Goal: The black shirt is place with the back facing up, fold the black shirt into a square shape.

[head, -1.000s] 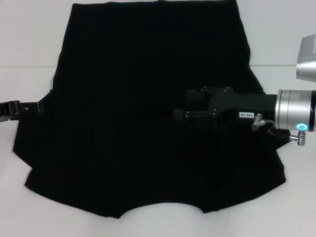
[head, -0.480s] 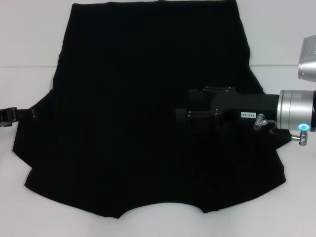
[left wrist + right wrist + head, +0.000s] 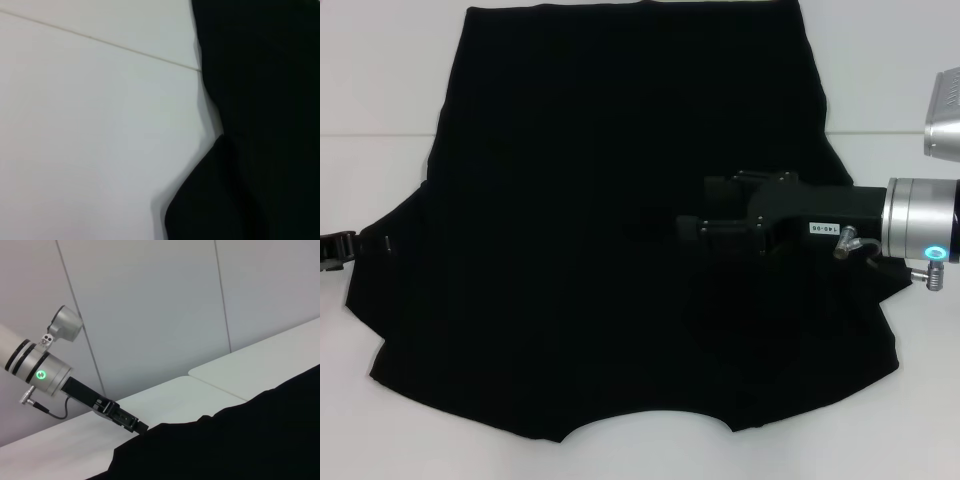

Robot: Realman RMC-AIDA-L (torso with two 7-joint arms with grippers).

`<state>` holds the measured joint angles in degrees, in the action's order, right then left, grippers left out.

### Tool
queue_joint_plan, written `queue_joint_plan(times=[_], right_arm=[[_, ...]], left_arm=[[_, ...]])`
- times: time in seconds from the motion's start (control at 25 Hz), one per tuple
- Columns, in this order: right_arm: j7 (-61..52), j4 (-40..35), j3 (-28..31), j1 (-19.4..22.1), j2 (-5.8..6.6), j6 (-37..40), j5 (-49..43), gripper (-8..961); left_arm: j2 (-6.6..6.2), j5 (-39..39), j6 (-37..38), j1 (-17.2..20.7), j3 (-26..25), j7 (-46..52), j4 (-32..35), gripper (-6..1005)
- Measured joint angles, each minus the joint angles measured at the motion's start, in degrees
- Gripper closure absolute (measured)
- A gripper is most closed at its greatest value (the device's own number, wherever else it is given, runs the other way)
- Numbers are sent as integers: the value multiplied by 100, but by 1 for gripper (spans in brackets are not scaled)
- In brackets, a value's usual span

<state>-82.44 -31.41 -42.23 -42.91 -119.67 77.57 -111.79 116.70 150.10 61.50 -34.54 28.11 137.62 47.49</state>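
The black shirt lies spread flat on the white table, neckline toward me and hem at the far side. No lettering shows. My right gripper reaches in from the right and is held well above the shirt's right half, right of its middle. My left gripper is at the table's left edge, at the tip of the shirt's left sleeve. It also shows in the right wrist view, touching the shirt's edge. The left wrist view shows the shirt's edge on bare table.
A seam runs across the table behind the sleeves. The right arm's silver wrist hangs over the shirt's right sleeve area. A grey wall stands behind the table. White table lies left of the shirt.
My left gripper has drawn back to the left and toward me, off the sleeve to its tip. My right gripper has barely moved. The shirt's outline is unchanged.
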Motion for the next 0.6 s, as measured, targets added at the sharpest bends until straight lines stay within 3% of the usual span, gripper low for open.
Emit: queue_joint_plan(times=[0.6], right_arm=[[0,9,-10,-7,-3,-51,0,113]], left_arm=[[31,132,-50,44,10,-36,-97,124]])
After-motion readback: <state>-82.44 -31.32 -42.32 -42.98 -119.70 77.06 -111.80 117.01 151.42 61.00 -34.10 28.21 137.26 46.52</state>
